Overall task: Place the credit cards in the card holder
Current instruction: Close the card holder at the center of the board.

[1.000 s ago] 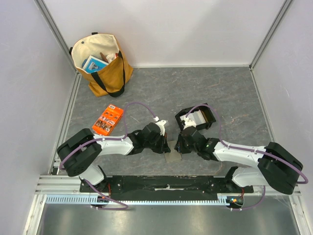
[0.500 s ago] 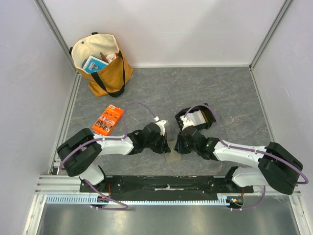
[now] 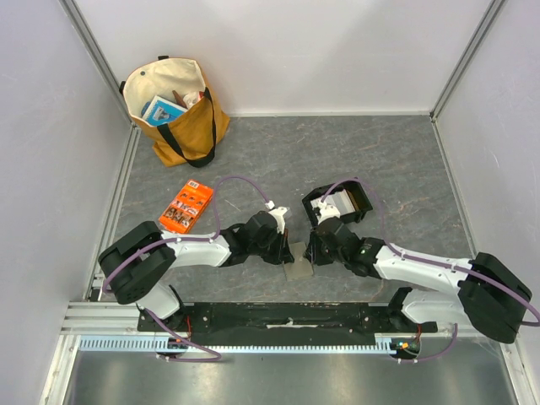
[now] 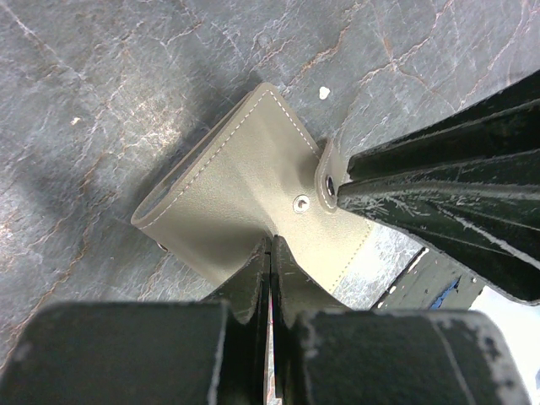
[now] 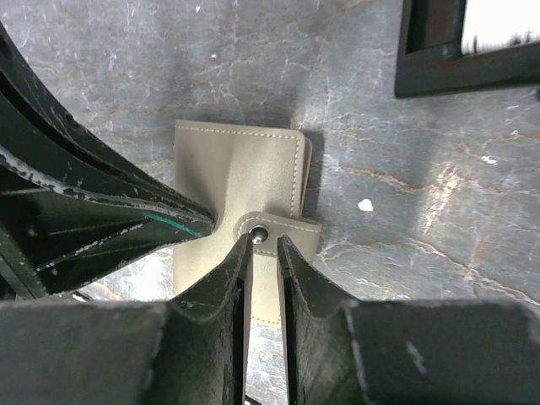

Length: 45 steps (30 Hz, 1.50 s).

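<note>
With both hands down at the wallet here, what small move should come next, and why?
Probably the right hand should pull the unfastened snap tab up and away to open the holder. The card holder lies folded shut on the table, the left hand presses on its top face to steady it, and the right fingers straddle the tab.

We note two arms with white link shells and black joint housings. A thin purple cable (image 3: pixel 239 180) loops over the left arm, and a matching one over the right. Both bases sit on a black plate (image 3: pixel 278 319). The fingers (image 4: pixel 472 160) are matte black plastic, scuffed pale along their edges; one carries a green streak.
</note>
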Each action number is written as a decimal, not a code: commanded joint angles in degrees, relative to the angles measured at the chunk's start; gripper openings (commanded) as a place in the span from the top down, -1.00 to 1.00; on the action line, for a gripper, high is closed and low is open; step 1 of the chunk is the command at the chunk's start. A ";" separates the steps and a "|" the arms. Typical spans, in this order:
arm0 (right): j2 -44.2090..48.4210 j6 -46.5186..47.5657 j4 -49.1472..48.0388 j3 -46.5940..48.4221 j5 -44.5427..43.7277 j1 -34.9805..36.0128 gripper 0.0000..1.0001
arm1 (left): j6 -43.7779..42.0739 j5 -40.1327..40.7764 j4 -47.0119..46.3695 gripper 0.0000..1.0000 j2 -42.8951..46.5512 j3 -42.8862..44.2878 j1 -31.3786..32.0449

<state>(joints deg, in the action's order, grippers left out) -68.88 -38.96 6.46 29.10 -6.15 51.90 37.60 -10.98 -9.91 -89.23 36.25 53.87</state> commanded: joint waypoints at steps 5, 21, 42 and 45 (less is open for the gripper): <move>-0.72 -0.33 -1.01 3.59 -4.22 0.04 0.50 | -2.54 1.84 5.69 0.96 -2.26 -0.57 0.54; -2.75 -2.26 -3.73 0.96 -0.53 0.04 0.49 | -2.54 1.84 5.69 0.96 -2.26 -0.39 0.54; -6.00 -1.47 -5.32 0.87 3.07 0.04 0.55 | -2.62 1.93 5.69 0.96 -2.61 -0.30 0.54; -5.83 -1.21 -5.23 0.78 4.13 0.04 0.56 | -2.71 2.02 5.78 0.96 -2.53 -0.30 0.54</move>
<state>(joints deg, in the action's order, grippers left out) -74.30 -40.66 2.39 30.39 -4.29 51.88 37.60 -11.00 -9.69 -89.38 36.45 53.87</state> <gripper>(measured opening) 0.225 0.023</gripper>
